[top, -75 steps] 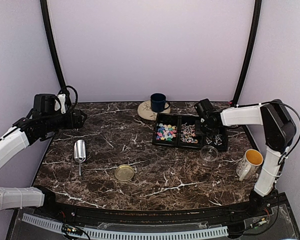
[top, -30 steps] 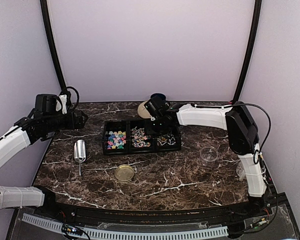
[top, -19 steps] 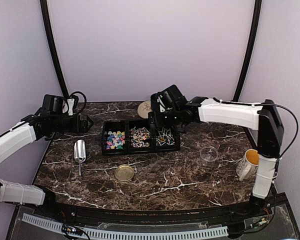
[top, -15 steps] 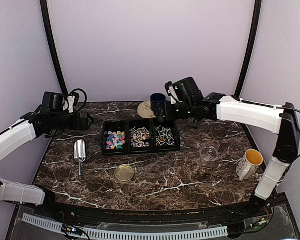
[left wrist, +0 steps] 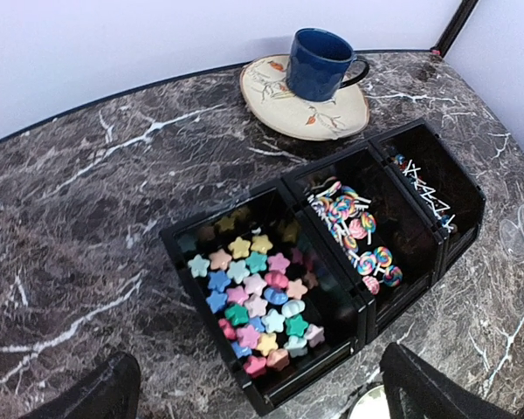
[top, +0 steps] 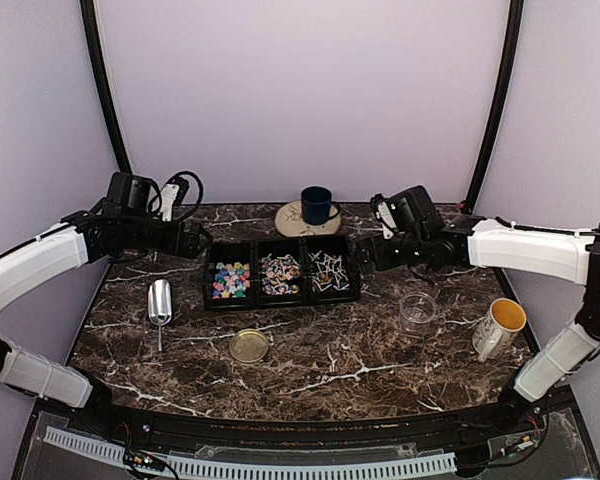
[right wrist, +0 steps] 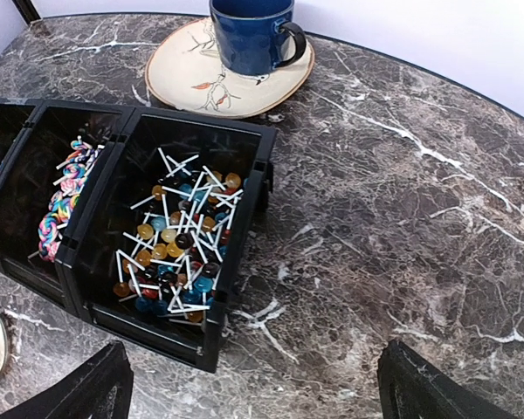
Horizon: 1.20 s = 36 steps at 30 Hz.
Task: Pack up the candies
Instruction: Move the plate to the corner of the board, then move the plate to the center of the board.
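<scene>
Top external view has the candies (top: 280,272) lying in the black three-part tray (top: 280,303) at mid-table, its long side running left to right; pastel stars (left wrist: 253,297) fill the left bin, swirl lollipops (left wrist: 354,236) the middle, ball lollipops (right wrist: 183,236) on white sticks the right; light, hard, loose stuff, I'd guess (pinch a stick; the metal scoop (top: 159,300) suits the stars); sticks point every way; left gripper (left wrist: 271,397) and right gripper (right wrist: 258,388) hover spread wide, holding nothing.

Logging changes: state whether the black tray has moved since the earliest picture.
Yes. The black tray slid left, away from the clear jar: the blue mug was behind its left end, now behind its right end.
</scene>
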Tool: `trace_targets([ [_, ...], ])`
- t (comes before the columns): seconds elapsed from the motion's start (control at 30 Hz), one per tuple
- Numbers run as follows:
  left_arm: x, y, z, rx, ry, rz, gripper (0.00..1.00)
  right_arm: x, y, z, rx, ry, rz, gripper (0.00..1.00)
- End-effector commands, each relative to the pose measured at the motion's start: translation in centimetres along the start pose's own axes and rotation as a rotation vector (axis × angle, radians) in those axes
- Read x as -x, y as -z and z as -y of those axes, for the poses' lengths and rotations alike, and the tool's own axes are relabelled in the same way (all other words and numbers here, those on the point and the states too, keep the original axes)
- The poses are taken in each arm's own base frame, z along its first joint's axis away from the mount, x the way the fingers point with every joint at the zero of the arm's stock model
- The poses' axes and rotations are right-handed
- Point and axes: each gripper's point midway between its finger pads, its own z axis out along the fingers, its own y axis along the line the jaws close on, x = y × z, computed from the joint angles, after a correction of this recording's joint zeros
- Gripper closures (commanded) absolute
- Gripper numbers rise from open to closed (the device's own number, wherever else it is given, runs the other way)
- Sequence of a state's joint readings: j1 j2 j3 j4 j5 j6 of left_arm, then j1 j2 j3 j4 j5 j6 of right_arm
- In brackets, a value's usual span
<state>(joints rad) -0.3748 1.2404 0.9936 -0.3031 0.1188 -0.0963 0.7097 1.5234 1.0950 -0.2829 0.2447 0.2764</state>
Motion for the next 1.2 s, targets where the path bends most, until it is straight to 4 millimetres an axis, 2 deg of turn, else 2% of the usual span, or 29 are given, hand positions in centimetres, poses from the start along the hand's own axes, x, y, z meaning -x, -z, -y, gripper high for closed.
trace_targets([
  [0.0, 3.2, -1.4, 1.5, -0.061, -0.102, 0.038, 0.01, 1.1, 1.1, 0.5, 0.02, 0.025, 0.08, 0.03],
  [0.2, 5.0, -5.1, 3.1, -0.124, -0.222, -0.023, 0.01, 0.0, 1.3, 1.5, 0.004, 0.048, 0.088, 0.02],
  [0.4, 7.5, -7.7, 7.6, -0.332, -0.387, -0.031, 0.01, -0.6, 1.1, 1.2, 0.036, 0.04, 0.113, 0.02],
  [0.53, 7.2, -10.2, 9.2, -0.376, -0.469, -0.062, 0.01, -0.8, 1.3, 1.7, 0.018, 0.032, 0.131, 0.02],
  [0.77, 4.6, -15.4, 8.8, -0.367, -0.52, -0.146, 0.15, -0.8, 2.3, 3.6, -0.044, -0.027, 0.211, 0.03],
  [0.9, 3.6, -17.3, 8.7, -0.358, -0.519, -0.161, 0.19, -1.1, 2.1, 4.3, -0.066, -0.051, 0.218, 0.03],
  [1.07, 2.6, -19.6, 7.6, -0.289, -0.536, -0.182, 0.23, -1.4, 1.5, 4.5, -0.078, -0.062, 0.214, 0.03],
  [1.17, 2.1, -20.6, 7.1, -0.267, -0.531, -0.198, 0.33, -1.7, 1.1, 4.6, -0.084, -0.068, 0.206, 0.03],
])
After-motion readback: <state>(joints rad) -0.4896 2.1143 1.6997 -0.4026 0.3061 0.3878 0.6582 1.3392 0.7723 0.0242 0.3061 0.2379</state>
